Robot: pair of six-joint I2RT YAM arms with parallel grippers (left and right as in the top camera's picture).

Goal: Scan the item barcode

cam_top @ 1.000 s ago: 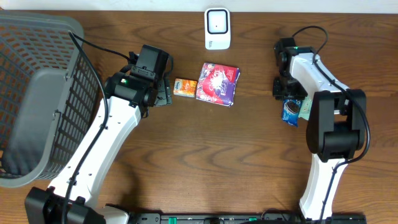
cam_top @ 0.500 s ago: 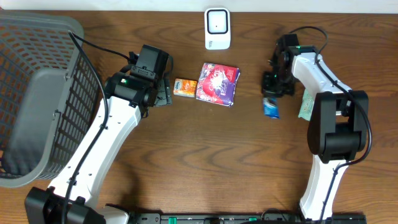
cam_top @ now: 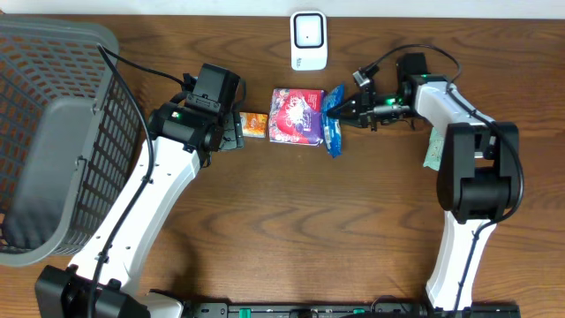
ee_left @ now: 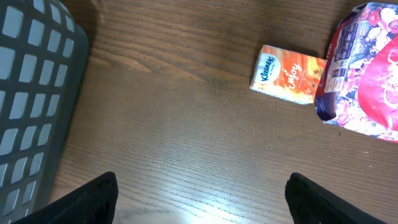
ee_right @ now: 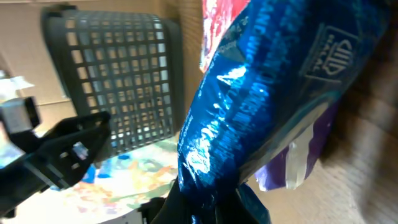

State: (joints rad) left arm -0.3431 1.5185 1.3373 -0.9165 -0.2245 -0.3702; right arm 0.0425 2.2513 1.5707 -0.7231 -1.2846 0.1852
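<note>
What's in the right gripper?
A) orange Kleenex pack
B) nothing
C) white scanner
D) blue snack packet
D: the right gripper is shut on the blue snack packet, which fills the right wrist view, next to the purple pouch.

Our left arm and right arm have white links and black joints. Thin black cables loop off both; green lights glow near the wrists. The left gripper is black.

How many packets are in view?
4: orange tissue pack beside the purple packet; blue packet in the right gripper; pale green packet, partly hidden by the right arm.
</note>
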